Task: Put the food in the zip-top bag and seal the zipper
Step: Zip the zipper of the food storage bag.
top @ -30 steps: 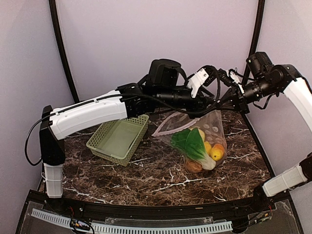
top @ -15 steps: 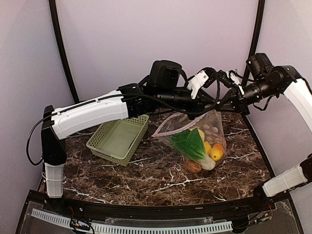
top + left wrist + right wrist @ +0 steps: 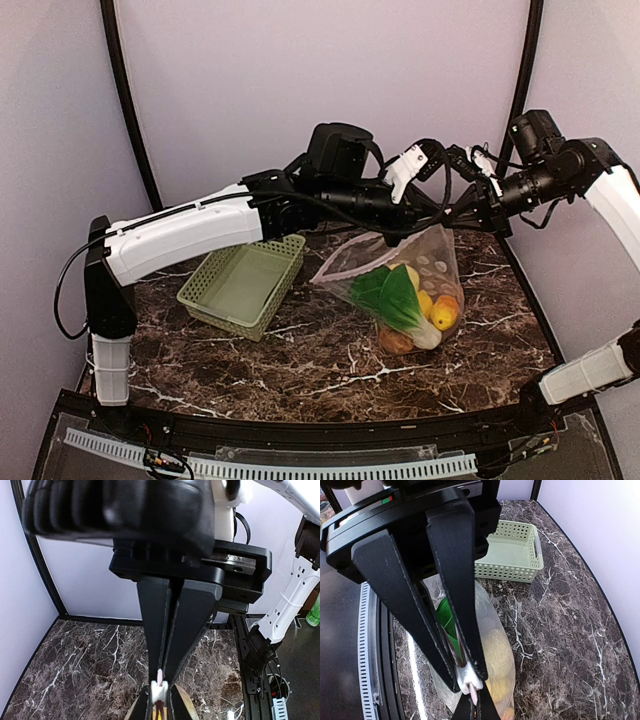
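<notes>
The clear dotted zip-top bag (image 3: 435,262) hangs by its top right corner, its bottom resting on the table. Inside are the bok choy (image 3: 392,295), yellow and orange pieces (image 3: 443,312) and a brown potato (image 3: 397,340). The pinkish zipper strip (image 3: 350,262) sags down to the left. My left gripper (image 3: 437,222) is shut on the white slider. My right gripper (image 3: 456,219) is shut on the end of the strip right beside it. The two pairs of fingertips almost touch. In the right wrist view the bag (image 3: 495,645) hangs below the fingers.
The empty light green lattice basket (image 3: 245,285) stands left of the bag and shows in the right wrist view (image 3: 512,550). Dark frame posts (image 3: 128,110) rise at the back corners. The left arm spans above the basket.
The right arm has stayed in place. The left gripper has just closed, the right one keeps its hold and the bag hangs much as before.
</notes>
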Robot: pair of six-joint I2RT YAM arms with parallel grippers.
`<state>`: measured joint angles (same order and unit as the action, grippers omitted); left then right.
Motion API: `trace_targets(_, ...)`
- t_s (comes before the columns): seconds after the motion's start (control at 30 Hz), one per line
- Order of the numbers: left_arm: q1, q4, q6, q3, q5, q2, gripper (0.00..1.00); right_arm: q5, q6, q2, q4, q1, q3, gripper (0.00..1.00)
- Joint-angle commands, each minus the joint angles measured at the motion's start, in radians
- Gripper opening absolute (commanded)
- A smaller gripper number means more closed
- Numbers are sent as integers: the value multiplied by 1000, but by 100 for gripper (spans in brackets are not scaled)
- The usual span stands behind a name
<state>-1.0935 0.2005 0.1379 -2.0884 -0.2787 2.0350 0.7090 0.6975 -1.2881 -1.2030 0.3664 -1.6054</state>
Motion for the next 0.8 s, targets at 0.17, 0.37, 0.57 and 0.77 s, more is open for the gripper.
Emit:
trace_targets(0.17, 27, 116, 10, 62, 1, -79, 5, 4, 29, 7, 69, -96, -4, 0)
trace_targets(0.37, 37, 64, 3, 233, 35, -189, 4, 28, 50, -21, 97, -189, -6, 0)
trace_targets(0.57, 53, 36, -7, 388, 72, -292, 4, 49, 59, -57, 125, -261, -1, 0)
trace_targets(0.77, 59, -16, -33, 551, 84, -384, 4, 60, 50, -87, 155, -288, 10, 0)
